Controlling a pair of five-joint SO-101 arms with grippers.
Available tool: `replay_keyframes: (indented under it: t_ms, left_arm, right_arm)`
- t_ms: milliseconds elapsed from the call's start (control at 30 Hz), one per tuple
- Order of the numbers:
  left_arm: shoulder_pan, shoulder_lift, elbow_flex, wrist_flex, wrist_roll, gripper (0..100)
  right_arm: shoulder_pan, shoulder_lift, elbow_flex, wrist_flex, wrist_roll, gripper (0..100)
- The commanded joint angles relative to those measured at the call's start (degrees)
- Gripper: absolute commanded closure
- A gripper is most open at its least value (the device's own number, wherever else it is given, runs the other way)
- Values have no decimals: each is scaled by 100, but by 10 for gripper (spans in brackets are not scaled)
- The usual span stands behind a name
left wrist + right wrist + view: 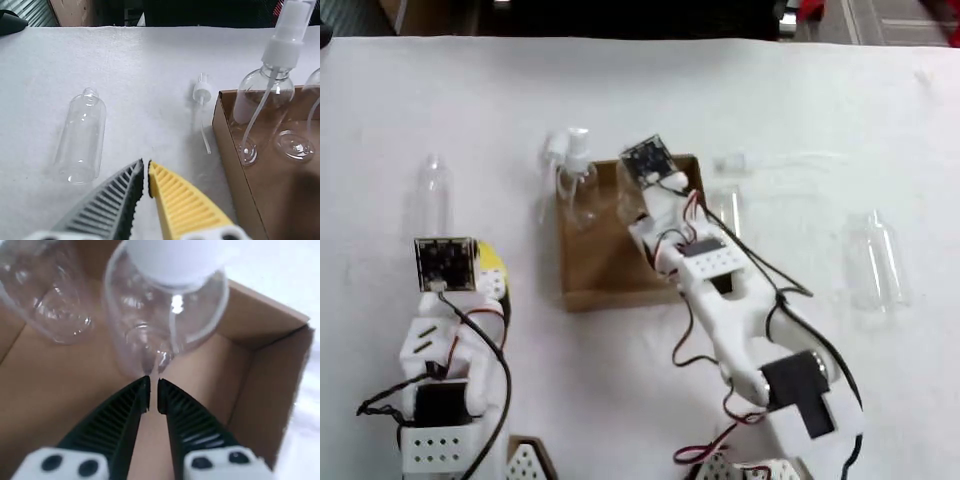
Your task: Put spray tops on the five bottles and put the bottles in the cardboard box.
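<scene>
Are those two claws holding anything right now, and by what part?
Nothing is held. The left gripper and the right gripper are both shut and empty.

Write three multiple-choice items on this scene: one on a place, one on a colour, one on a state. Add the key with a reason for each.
1. Where is the right gripper?
A. over the cardboard box
B. over the bare table
C. beside the other arm's base

2. What colours are the two sides of the left gripper?
A. both black
B. grey and yellow
C. both white

3. How is the bottle nearest the left gripper?
A. upright and capped
B. on its side, neck open
C. standing in the box

Key: A, the right wrist view shows the box floor under it. B, the left wrist view shows one grey and one yellow side. B, it lies flat with a bare neck.
</scene>
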Motion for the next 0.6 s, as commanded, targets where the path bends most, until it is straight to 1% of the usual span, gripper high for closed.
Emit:
replay_keyframes:
  t_ms: [0,333,567]
  left_arm:
    - [101,-22,-316,18,9,976]
    - [101,-22,-316,0,9,976]
    - [101,-22,-308,0,9,976]
  right_arm:
    - [-75,13,-369,-110,35,981]
    - [-75,-127,-334,-75,35,981]
    - [-84,-1323,404,-75,70,981]
